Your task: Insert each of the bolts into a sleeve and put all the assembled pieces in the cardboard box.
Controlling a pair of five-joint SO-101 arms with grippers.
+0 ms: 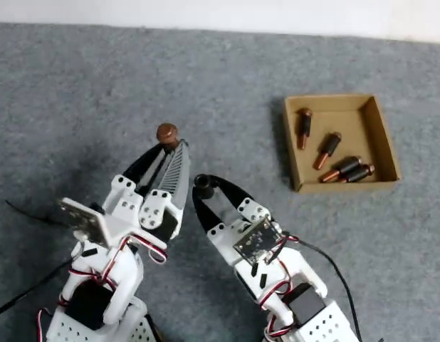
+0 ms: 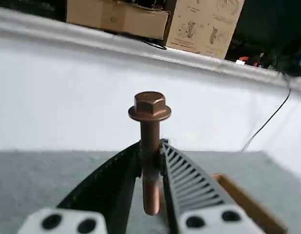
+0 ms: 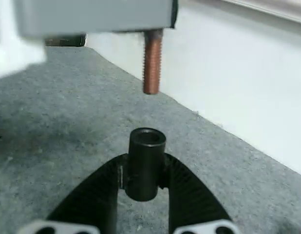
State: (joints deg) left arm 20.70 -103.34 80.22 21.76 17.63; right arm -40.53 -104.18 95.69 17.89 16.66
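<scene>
My left gripper (image 1: 170, 146) is shut on a copper bolt (image 2: 149, 146), held upright with its hex head on top (image 1: 167, 132). My right gripper (image 1: 203, 187) is shut on a black sleeve (image 3: 146, 163), upright with its bore facing up. In the right wrist view the bolt's threaded tip (image 3: 152, 63) hangs above the sleeve and a little beyond it, not touching. The cardboard box (image 1: 295, 153) sits to the right and holds several assembled bolt-and-sleeve pieces (image 1: 328, 149).
Grey carpet (image 1: 99, 92) covers the table. A white wall edge (image 1: 220, 14) runs along the far side. Black cables (image 1: 28, 214) trail at the left near the arm bases.
</scene>
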